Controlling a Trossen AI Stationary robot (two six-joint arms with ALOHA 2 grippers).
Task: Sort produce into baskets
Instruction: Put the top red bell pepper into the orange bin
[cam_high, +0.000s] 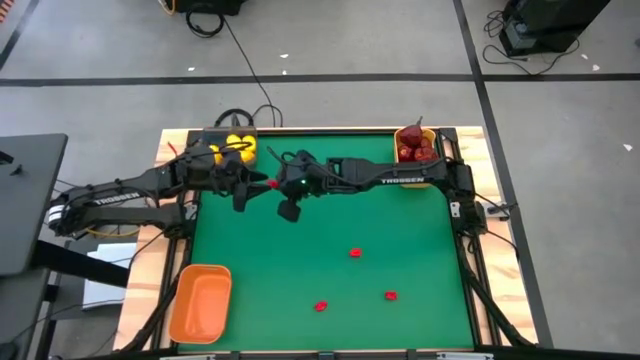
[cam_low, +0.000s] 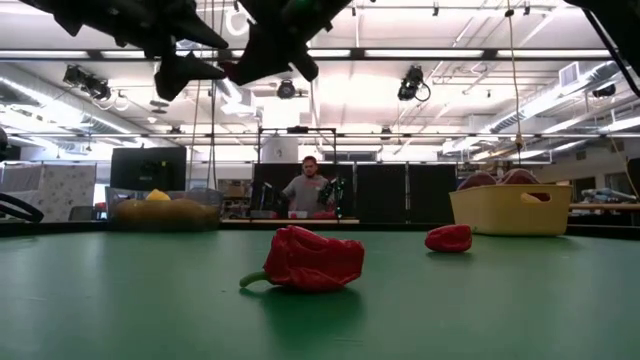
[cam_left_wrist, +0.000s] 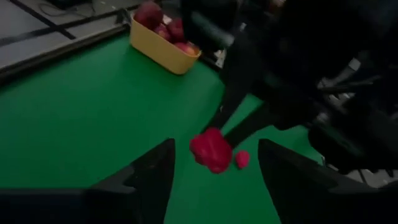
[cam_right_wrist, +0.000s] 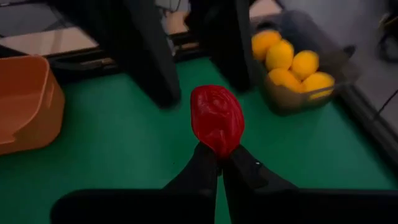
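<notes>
Between the closed fingers of the right gripper (cam_right_wrist: 219, 163), a red pepper-like piece (cam_right_wrist: 217, 119), pinched by its end and lifted off the green table (cam_high: 400, 240). Directly opposite, almost touching, the left gripper (cam_left_wrist: 214, 165), fingers spread wide as if to receive it. Just beyond, yellow fruits (cam_right_wrist: 292, 62) already in the dark grey tray (cam_right_wrist: 311, 93); farther off, red fruits (cam_high: 415, 148) in the yellow tray (cam_high: 403, 133). Well apart, the orange tray (cam_high: 200, 302), apparently bare. Three red pieces (cam_high: 355, 253) left on the mat, sorting roughly two-thirds done.
</notes>
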